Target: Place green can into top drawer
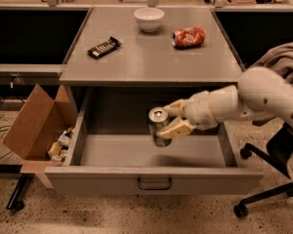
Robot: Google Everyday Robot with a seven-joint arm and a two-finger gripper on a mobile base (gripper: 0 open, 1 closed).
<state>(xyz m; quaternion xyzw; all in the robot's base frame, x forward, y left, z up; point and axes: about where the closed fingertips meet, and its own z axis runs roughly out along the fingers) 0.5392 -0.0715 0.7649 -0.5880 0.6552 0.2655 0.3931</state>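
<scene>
The green can (157, 126) is upright with its silver top showing, held inside the open top drawer (154, 179) a little above the drawer floor. My gripper (172, 119) is shut on the can from its right side, cream fingers (175, 129) wrapping its body. My arm reaches in from the right. The drawer is pulled fully out, its dark handle (154, 184) at the front centre.
On the grey table top (151, 57) lie a crushed red-orange can (188, 36), a white bowl (149, 18) and a dark snack bar (104, 47). An open cardboard box (36, 126) with trash stands left of the drawer. An office chair base (263, 199) is at the right.
</scene>
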